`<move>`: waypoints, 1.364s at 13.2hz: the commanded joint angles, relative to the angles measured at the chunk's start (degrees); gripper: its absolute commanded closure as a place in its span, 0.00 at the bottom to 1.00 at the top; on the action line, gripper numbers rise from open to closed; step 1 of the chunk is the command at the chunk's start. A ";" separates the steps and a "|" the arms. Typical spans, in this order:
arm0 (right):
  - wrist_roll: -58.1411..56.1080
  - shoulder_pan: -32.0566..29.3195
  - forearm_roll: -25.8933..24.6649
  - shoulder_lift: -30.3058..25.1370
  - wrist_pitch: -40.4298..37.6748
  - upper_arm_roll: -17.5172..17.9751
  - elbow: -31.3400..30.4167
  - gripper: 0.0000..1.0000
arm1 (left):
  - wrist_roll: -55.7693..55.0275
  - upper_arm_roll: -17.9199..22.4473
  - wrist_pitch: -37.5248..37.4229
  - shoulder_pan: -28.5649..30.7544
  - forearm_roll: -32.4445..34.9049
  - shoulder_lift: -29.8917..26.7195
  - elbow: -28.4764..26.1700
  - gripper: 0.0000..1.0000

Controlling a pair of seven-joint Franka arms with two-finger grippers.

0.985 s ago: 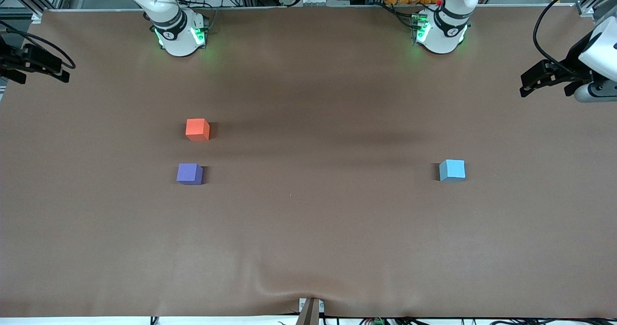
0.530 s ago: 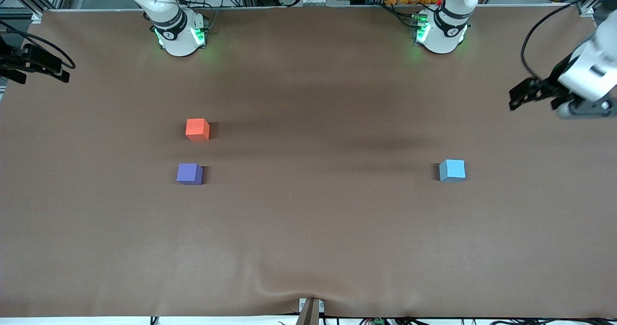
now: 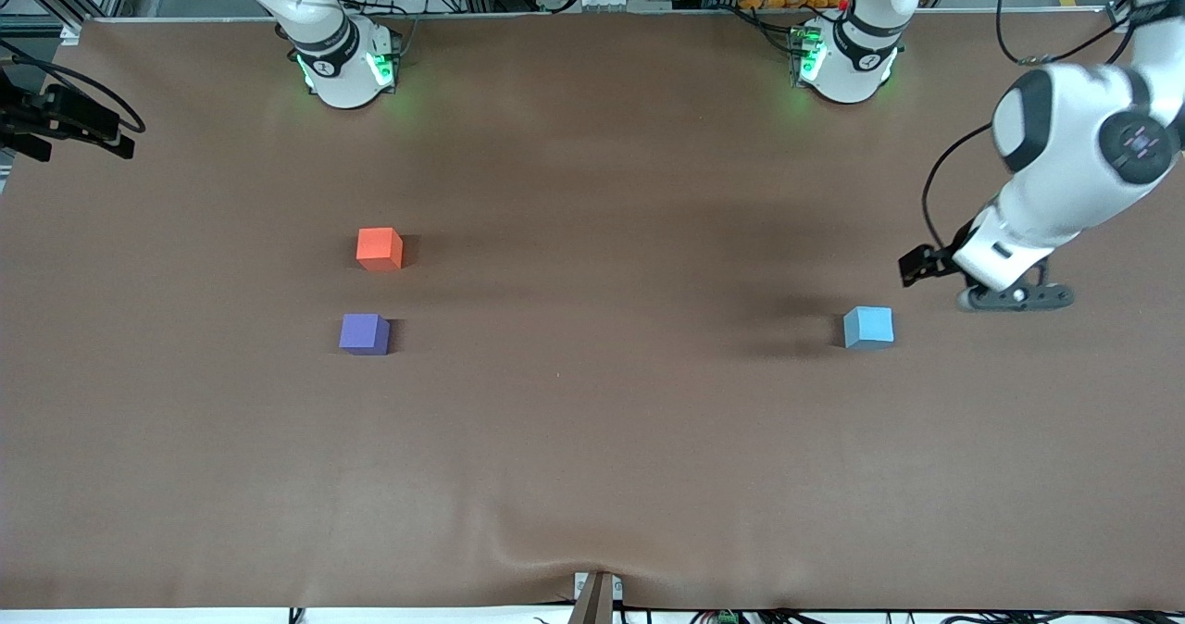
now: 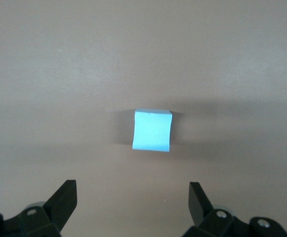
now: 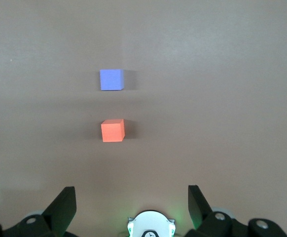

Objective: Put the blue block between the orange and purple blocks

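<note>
The blue block (image 3: 868, 327) sits on the brown table toward the left arm's end; it also shows in the left wrist view (image 4: 152, 130). My left gripper (image 3: 916, 266) is open and empty in the air beside the block, toward the left arm's end; its jaws stand wide apart in the wrist view (image 4: 132, 185). The orange block (image 3: 380, 248) and the purple block (image 3: 364, 333) lie toward the right arm's end with a small gap between them, the purple one nearer the front camera. Both show in the right wrist view (image 5: 113, 130) (image 5: 111, 79). My right gripper (image 3: 118, 138) waits open and empty at the table's end (image 5: 132, 190).
The two arm bases (image 3: 347, 68) (image 3: 847, 64) stand along the table's back edge. The brown table cover has a wrinkle (image 3: 555, 555) at the edge nearest the front camera. The right arm's base (image 5: 151, 224) shows between the right jaws.
My left arm has swung in from the table's end and come down toward the blue block. The blocks and the right arm have not moved.
</note>
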 commanded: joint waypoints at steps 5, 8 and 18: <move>-0.39 -1.22 1.39 0.01 -0.68 0.71 0.38 0.00 | 0.76 -0.26 13.71 0.27 -0.84 11.19 -1.62 0.00; -0.39 -1.30 1.48 0.01 -0.76 0.71 0.38 0.00 | -0.21 -0.44 15.38 0.18 -0.93 13.92 -1.71 0.00; -0.39 -1.22 1.48 0.01 -0.94 0.71 0.38 0.00 | 1.29 -0.62 18.81 -0.34 -0.23 18.41 -0.83 0.92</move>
